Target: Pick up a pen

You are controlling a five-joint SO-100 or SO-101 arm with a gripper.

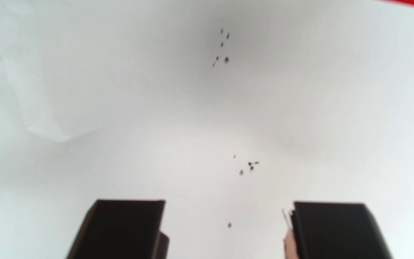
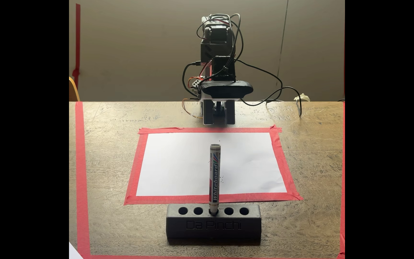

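The pen (image 2: pixel 214 174) stands upright, tip down, in the middle hole of a black holder block (image 2: pixel 213 225) marked "Da Pinchi", near the front of the table in the fixed view. It is white with a blue "Whiteboard" band and coloured stripes. My gripper (image 2: pixel 219 122) hangs at the far edge of the paper, well behind the pen and apart from it. In the wrist view the gripper (image 1: pixel 228 206) points down at the paper, its two dark fingers (image 1: pixel 126 224) spread wide with nothing between them.
A white paper sheet (image 2: pixel 176 164), framed in red tape (image 2: pixel 136 164) and dotted with small ink marks (image 1: pixel 222 47), lies between arm and holder. A wider red tape line (image 2: pixel 81 174) borders the wooden table. Cables (image 2: pixel 270 94) trail behind the arm on the right.
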